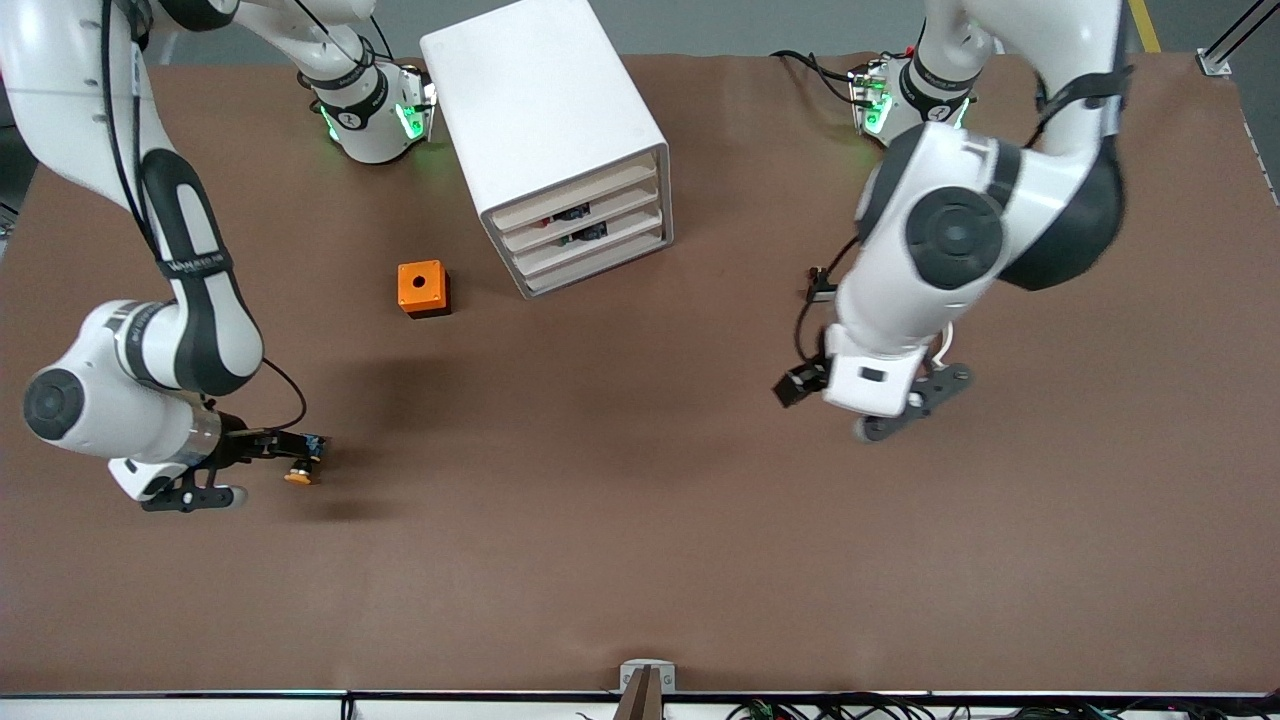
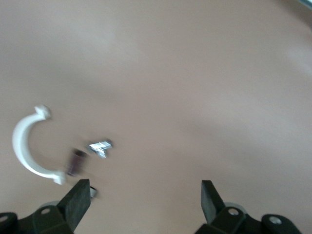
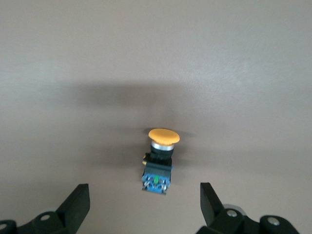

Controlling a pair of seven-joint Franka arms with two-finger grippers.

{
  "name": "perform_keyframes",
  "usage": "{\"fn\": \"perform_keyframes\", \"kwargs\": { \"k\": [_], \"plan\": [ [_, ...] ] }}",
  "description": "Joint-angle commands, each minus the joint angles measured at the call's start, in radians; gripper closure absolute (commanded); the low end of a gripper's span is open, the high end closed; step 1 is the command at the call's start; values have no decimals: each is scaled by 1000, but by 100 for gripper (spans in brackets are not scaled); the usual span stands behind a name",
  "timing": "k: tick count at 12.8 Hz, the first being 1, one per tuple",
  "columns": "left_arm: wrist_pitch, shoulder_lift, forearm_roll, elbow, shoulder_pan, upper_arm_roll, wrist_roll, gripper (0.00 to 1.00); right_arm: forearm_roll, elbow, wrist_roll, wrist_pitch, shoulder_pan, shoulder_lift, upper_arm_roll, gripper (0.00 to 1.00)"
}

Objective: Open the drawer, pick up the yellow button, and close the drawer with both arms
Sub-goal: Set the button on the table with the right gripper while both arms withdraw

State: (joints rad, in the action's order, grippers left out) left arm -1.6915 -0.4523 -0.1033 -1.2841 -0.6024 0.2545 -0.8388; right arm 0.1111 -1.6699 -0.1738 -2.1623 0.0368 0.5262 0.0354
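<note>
Taking the table in the front view as a clock face, the right gripper (image 3: 142, 195) is low at about eight o'clock. Its two fingers are spread wide and grip nothing. The one button (image 3: 160, 161) lies on the table (image 1: 640, 520) between them, touching neither, orange cap pointing away from the wrist. One orange cube (image 1: 422, 288) sits near ten o'clock. The single cabinet (image 1: 545, 100) stands at twelve, all four drawers pushed in, the drawer (image 1: 578, 192) uppermost. At three o'clock the left gripper (image 2: 144, 187) hangs over bare table, fingers wide apart and empty, near one white curved clip (image 2: 24, 146).
</note>
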Motion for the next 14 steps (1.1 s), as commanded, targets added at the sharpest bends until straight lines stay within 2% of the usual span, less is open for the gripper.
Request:
{"fn": "perform_keyframes", "kwargs": {
  "k": [1, 4, 6, 9, 11, 12, 14],
  "plan": [
    [32, 82, 71, -18, 73, -11, 180, 0, -10, -28, -1, 70, 18, -116, -11, 0],
    [129, 168, 76, -26, 177, -11, 389, 0, -25, -25, 81, 171, 15, -228, -9, 0],
    [193, 188, 74, -27, 251, -17, 507, 0, -57, -24, 123, 219, 12, -293, -12, 0],
    [237, 237, 73, -27, 298, -14, 634, 0, -74, -21, 131, 303, 11, -380, -17, 0],
    [268, 268, 56, -31, 346, -26, 684, 0, -79, 16, 131, 364, 14, -405, -17, 0],
    [291, 279, 56, -35, 374, -53, 699, 0, -79, 54, 132, 413, 14, -410, -17, 0],
    [283, 329, 56, -76, 513, -199, 702, 0, -79, 82, 181, 450, 15, -440, -17, 0]
  ]
}}
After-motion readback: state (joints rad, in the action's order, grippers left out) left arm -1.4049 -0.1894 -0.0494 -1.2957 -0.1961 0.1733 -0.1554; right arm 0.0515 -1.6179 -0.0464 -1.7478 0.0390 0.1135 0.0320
